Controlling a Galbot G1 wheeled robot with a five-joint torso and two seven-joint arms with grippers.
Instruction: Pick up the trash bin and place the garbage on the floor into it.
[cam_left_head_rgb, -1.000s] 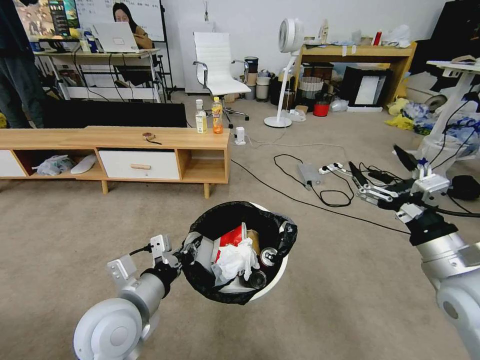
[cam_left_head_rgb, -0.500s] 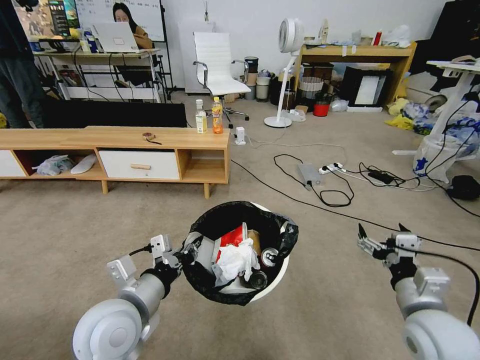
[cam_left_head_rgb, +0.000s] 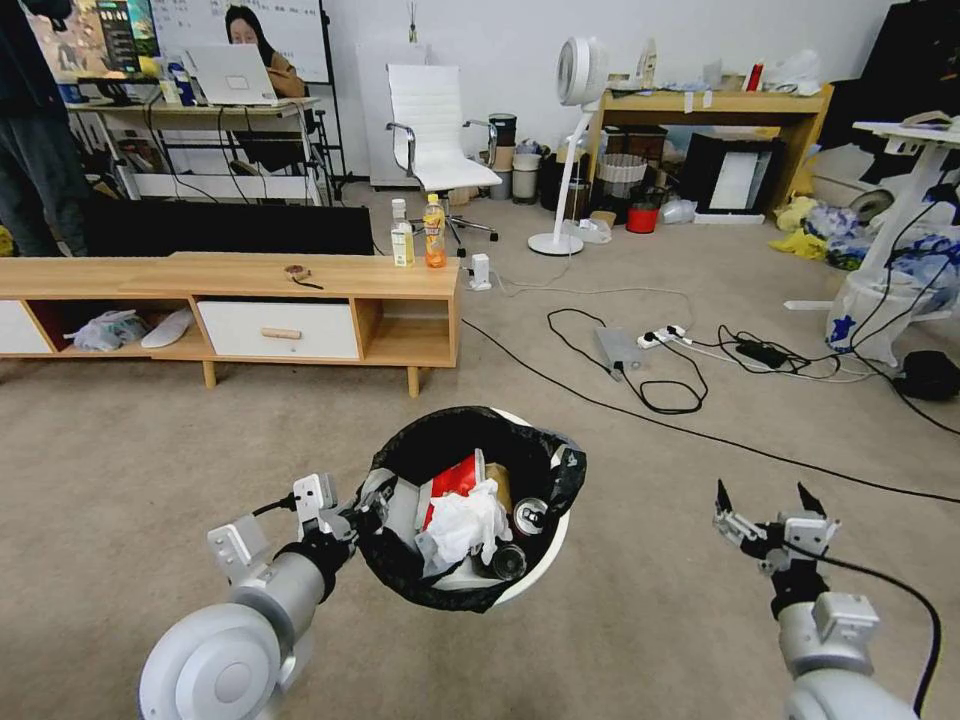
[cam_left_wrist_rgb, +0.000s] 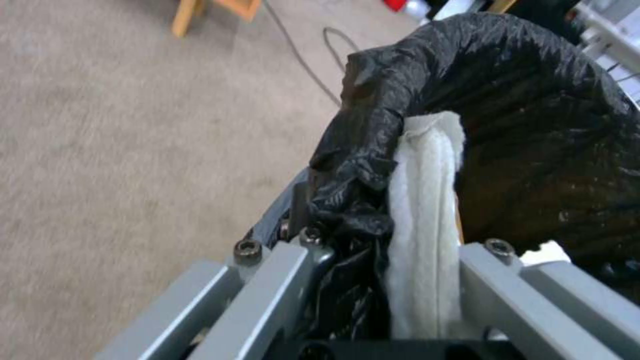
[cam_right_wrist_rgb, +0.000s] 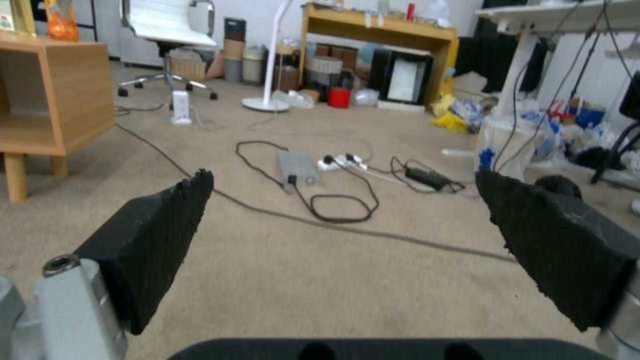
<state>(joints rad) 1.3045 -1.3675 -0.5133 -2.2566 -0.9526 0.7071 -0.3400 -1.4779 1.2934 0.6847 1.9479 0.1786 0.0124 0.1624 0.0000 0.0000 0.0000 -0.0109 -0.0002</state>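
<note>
Gripping the trash bin (cam_left_head_rgb: 540, 560) rim, left gripper (cam_left_head_rgb: 372, 503).

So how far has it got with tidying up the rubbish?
Nearly done, it seems. The left gripper is clamped on the rim of the trash bin, holding it up off the floor. The garbage, tissues, a red wrapper and cans, already sits inside. The right gripper hangs open and empty. No litter is visible on the carpet nearby, so little looks left.

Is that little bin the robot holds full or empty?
Fairly full. The trash bin, held by the left tool, shows a white tissue, red wrapper and cans piled inside.
</note>
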